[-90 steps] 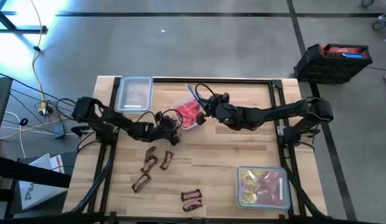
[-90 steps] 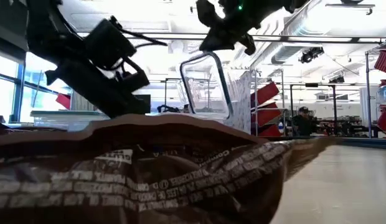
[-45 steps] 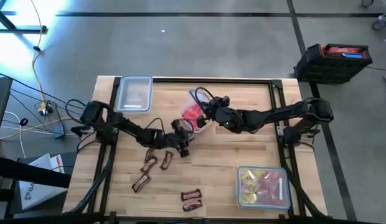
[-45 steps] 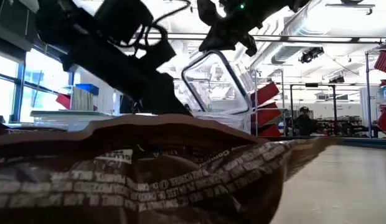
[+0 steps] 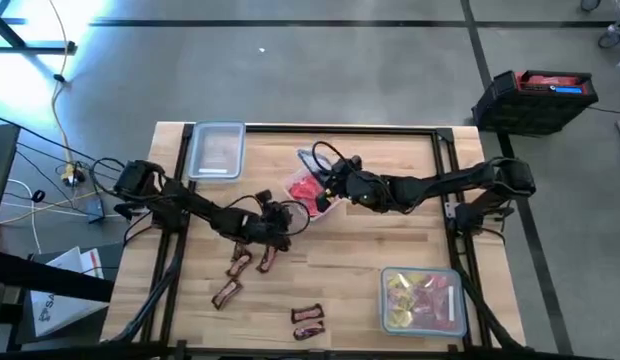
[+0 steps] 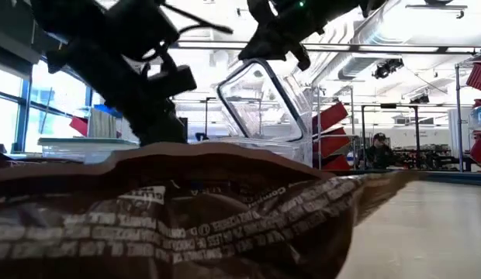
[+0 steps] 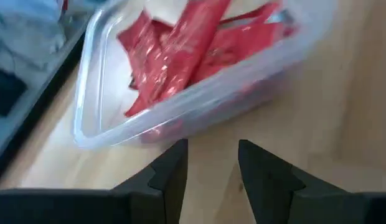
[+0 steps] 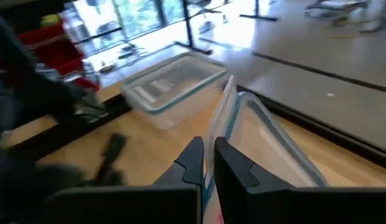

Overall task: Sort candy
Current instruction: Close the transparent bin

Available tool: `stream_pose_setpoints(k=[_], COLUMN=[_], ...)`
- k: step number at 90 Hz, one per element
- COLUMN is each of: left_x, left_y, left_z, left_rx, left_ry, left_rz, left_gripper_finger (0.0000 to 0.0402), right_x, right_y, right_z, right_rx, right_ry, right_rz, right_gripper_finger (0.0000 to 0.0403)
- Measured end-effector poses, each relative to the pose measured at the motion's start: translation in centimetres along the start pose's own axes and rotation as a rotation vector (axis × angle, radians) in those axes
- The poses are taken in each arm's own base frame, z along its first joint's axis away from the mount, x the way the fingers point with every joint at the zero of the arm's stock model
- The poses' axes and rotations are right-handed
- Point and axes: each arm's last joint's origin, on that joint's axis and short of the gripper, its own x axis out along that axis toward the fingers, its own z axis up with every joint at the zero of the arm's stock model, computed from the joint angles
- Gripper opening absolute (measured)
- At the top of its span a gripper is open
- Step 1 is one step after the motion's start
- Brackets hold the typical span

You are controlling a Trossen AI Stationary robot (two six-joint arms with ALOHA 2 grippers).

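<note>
Near edge: two brown bars lie side by side close to the near rim; the low view is mostly filled by a brown wrapper (image 6: 171,225). Right of it, a tub (image 5: 422,300) of yellow and pink candy sits in the near-right corner, close to the surface's edge. Four more brown bars (image 5: 245,265) lie left of centre, bare wood around them.

Mid surface: left gripper (image 5: 280,222) hovers just beyond those bars, jaws spread and empty in its wrist view (image 7: 208,168), pointing at the red tub (image 7: 199,74). Right gripper (image 5: 335,185) has its jaws closed on that tub's clear lid, holding it up; low view shows the lid tilted, off the wood. Red packets (image 5: 308,190) lie inside the tub.

Judgement: step in hand looks like putting the lid on the red tub. Right should bring the lid down onto the red tub. Left should go to the red tub to help close it.

Room: wide open wood between centre and the near-right tub. Far left, a third tub (image 5: 215,150) sits against the far rim, little margin there.
</note>
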Motion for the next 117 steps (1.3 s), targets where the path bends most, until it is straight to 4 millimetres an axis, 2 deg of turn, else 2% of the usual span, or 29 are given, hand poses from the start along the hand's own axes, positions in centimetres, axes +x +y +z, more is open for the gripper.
stream_pose_setpoints(k=[22,50,61,90,117], left_x=[1.9,3.6,3.8,3.8,3.8], left_y=[0.4,0.2,0.2,0.2,0.3], left_z=[-0.2,-1.6,-1.8,-2.1,-2.4], left_rx=[-0.129,-0.109,-0.100,-0.088,-0.076], left_ry=[-0.122,-0.068,-0.054,-0.024,0.001], left_rz=[-0.103,-0.081,-0.076,-0.068,-0.057], left_gripper_finger=[0.0126,0.0126,0.0126,0.0126,0.0126], right_x=[1.5,4.2,4.1,3.5,2.0], right_y=[0.5,1.7,2.1,2.6,3.3], right_z=[-1.6,-5.4,-6.7,-7.6,-9.3], right_rx=[-0.005,-0.001,-0.026,-0.040,-0.062], right_ry=[0.038,0.127,0.188,0.260,0.383], right_rz=[0.065,0.226,0.221,0.226,0.163], right_gripper_finger=[0.0000,0.0000,0.0000,0.0000,0.0000])
